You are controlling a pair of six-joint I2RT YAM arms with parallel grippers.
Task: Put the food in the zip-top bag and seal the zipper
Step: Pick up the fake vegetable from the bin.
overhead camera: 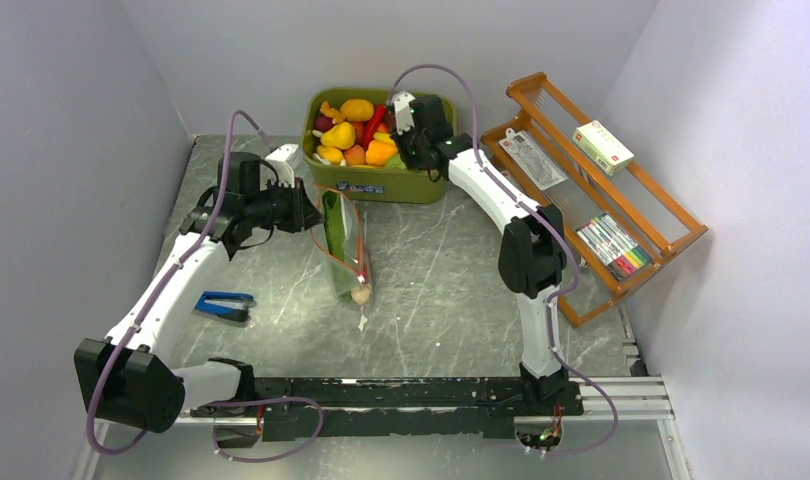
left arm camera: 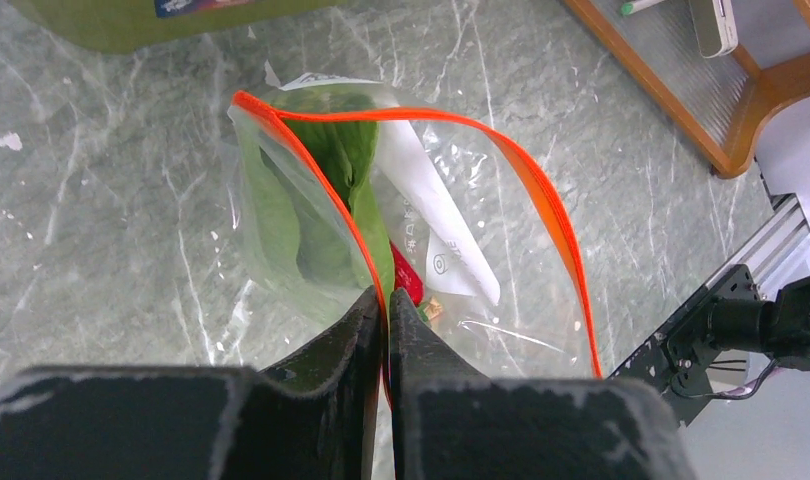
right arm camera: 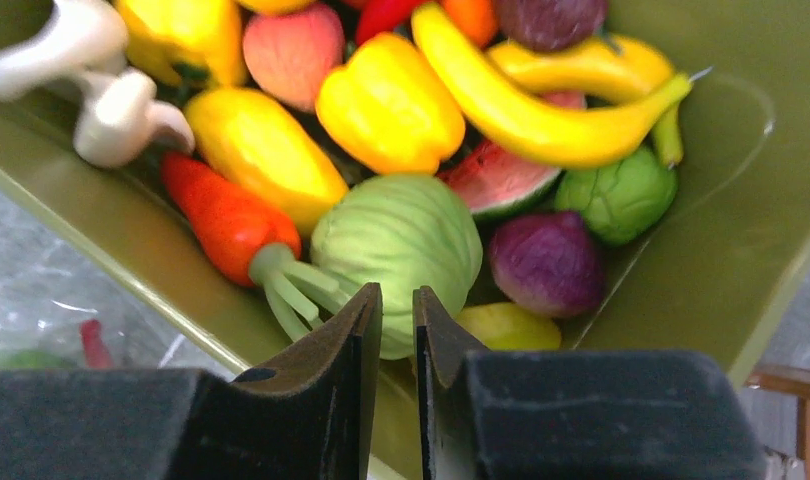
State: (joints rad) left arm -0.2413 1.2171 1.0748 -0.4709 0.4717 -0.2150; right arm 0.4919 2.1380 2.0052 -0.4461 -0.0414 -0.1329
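Observation:
The clear zip-top bag (overhead camera: 343, 245) hangs with its mouth up, held at the left of the table's middle. My left gripper (overhead camera: 306, 212) is shut on its red-orange zipper (left arm camera: 311, 170), which gapes open in the left wrist view. My left gripper (left arm camera: 386, 298) pinches one side of the strip. Inside the bag are green leaves (left arm camera: 331, 190), a red chili (left arm camera: 406, 275) and a white label. A small pale piece (overhead camera: 360, 293) lies at the bag's bottom. My right gripper (overhead camera: 406, 150) hovers over the green tub (overhead camera: 381, 187). In the right wrist view it (right arm camera: 397, 295) is nearly closed and empty, just above a green round cabbage (right arm camera: 401, 240) and beside a purple bulb (right arm camera: 546, 262).
The tub wall (right arm camera: 721, 250) holds several more toy foods: yellow peppers, banana, carrot, mushrooms. A wooden rack (overhead camera: 601, 190) with packets and pens stands at the right. A blue tool (overhead camera: 226, 305) lies on the table at the left. A small pale crumb (overhead camera: 363, 322) lies below the bag.

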